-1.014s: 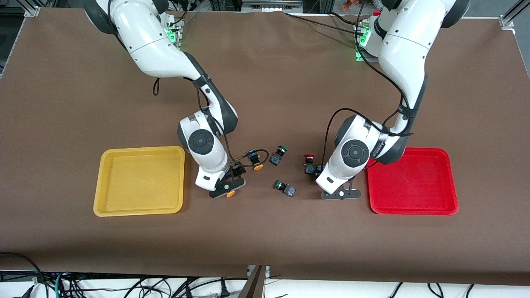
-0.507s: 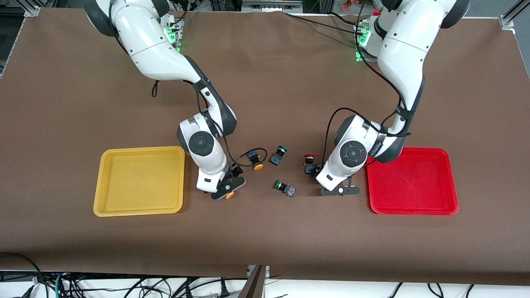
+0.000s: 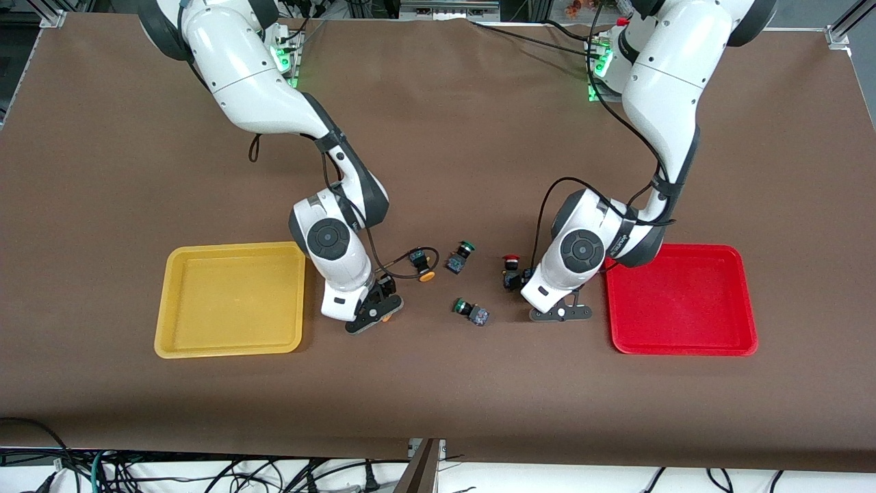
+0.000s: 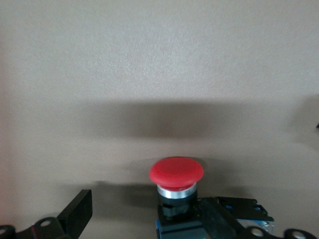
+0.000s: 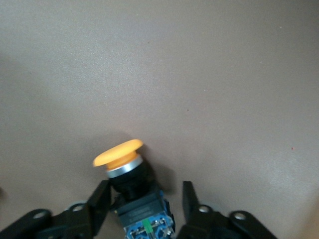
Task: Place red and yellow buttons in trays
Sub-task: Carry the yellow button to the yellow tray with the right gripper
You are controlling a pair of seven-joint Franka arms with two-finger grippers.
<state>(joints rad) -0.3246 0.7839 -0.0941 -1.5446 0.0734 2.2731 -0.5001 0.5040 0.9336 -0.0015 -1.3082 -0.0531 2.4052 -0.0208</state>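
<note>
Right wrist view shows the right end effector (image 5: 144, 201) half-closed around a yellow button (image 5: 130, 185) beside the yellow tray (image 3: 229, 299), one finger not yet touching; squeeze the body squarely. Left end effector (image 4: 149, 219), wide open, straddles a red button (image 4: 176, 186) beside the red tray (image 3: 681, 300).

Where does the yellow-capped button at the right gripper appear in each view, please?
Front view: yellow-capped button at the right gripper, beside the yellow tray.
Right wrist view: the button, close up at that gripper.
Left wrist view: not in it.
Shared landmark: the right gripper.

Yellow-capped button (image 5: 130, 184) between right pincer (image 5: 144, 199) fingers (image 5: 99, 199), brown table (image 5: 199, 74)
</note>
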